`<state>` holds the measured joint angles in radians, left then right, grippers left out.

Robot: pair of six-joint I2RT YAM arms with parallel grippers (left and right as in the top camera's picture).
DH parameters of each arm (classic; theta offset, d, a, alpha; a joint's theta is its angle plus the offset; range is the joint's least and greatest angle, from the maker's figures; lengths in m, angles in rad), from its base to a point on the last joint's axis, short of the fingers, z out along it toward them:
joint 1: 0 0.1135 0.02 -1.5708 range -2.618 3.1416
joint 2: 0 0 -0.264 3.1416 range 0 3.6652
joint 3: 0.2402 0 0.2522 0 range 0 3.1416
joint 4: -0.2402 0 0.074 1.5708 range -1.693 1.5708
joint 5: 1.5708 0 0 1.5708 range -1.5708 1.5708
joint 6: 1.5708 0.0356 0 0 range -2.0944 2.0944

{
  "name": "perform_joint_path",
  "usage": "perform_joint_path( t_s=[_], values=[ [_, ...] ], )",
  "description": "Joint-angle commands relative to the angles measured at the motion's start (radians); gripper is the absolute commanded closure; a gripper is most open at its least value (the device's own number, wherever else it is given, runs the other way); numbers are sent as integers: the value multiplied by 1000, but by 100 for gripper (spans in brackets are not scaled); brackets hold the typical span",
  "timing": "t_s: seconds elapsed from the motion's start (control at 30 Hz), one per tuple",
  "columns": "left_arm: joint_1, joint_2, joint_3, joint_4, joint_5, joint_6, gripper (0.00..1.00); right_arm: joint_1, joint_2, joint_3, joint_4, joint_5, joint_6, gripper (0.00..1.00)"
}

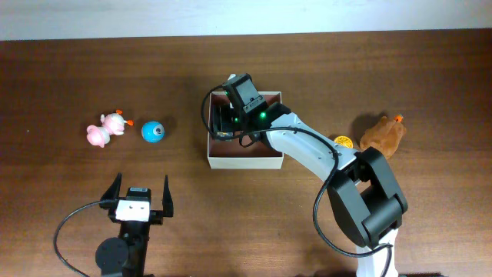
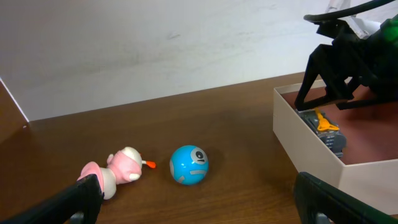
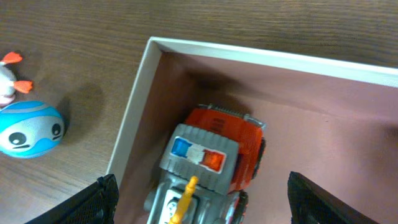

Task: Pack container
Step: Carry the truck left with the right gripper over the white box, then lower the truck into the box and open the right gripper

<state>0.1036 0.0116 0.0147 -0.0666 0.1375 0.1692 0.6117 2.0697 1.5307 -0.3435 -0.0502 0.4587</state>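
The container (image 1: 244, 161) is a square cream-walled box with a reddish-brown inside at the table's middle; it also shows in the left wrist view (image 2: 298, 134) and the right wrist view (image 3: 134, 112). A grey and orange toy truck (image 3: 208, 165) lies inside it by the left wall, also seen in the left wrist view (image 2: 326, 130). My right gripper (image 3: 202, 199) is open above the truck, over the container (image 1: 227, 119). My left gripper (image 2: 199, 199) is open and empty near the table's front (image 1: 140, 192). A blue ball (image 1: 152, 131) and a pink toy (image 1: 104, 129) lie left of the container.
A brown plush toy (image 1: 383, 135) and a small yellow-orange round thing (image 1: 343, 141) lie right of the container. The blue ball (image 2: 189, 165) and pink toy (image 2: 115, 171) sit ahead of my left gripper. The ball (image 3: 28, 129) lies just outside the container's left wall.
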Motion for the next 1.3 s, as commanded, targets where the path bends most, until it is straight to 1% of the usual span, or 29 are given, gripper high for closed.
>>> perform_joint_path(
  t_s=[0.0,0.17,0.33,0.4,0.43,0.57,0.6,0.67,0.93,1.27],
  values=[
    [-3,-6,-6,-2,-4,12,0,6,-8,7,2,-68,-32,19],
    [-3,-6,-5,-2,-4,12,0,0,-82,7,-67,-85,-59,19],
    [-3,-6,-5,-2,-4,12,0,-18,-189,7,-186,-85,-72,19],
    [-3,-6,-5,-2,-4,12,0,-18,-225,7,-240,-85,-82,21],
    [-3,-6,-5,-2,-4,12,0,-17,-235,7,-264,-85,-81,26],
    [-3,-6,-5,-2,-4,12,0,-9,-235,6,-343,-85,-80,57],
    [-3,-6,-6,-2,-4,12,1,-7,-230,6,-356,-85,-80,62],
    [-3,-6,-5,-2,-4,12,0,1,-214,6,-372,-85,-80,69],
    [-3,-6,-5,-2,-4,12,0,18,-114,6,-370,-97,-80,76],
    [-3,-6,-5,-2,-4,12,0,18,-28,6,-347,-113,-76,76]
  ],
)
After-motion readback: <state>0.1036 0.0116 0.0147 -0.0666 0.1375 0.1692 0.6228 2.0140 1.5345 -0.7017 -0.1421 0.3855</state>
